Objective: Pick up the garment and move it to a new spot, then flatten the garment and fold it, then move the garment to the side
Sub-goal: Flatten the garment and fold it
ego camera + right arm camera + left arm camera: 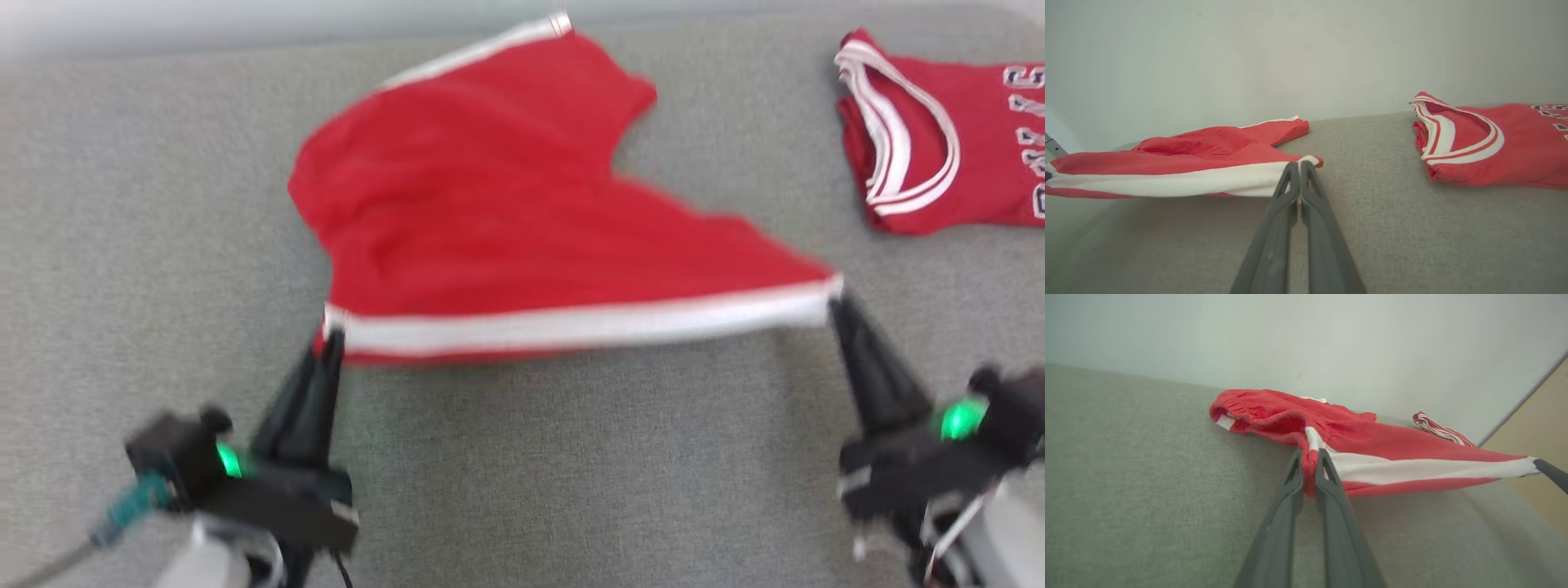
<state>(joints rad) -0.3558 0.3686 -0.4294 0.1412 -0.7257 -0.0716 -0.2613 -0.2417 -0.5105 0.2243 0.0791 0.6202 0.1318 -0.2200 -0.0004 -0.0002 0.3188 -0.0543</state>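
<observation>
Red shorts (490,212) taut between my claws, over the grey cloth surface (571,457).
Head: left claw (331,336) and right claw (834,304) each clamp a white-band end, likely to spread it flat. Left wrist: bunched cloth pinched. Right wrist: hem pinched, jersey (1486,151) apart.

The head view is blurred, so the red shorts (490,204) show only soft edges. The red jersey (939,163) runs off the right edge, its lettering (1033,147) cut short and unreadable. Each held corner disappears between the fingers of the left gripper (331,336) and right gripper (834,300).
</observation>
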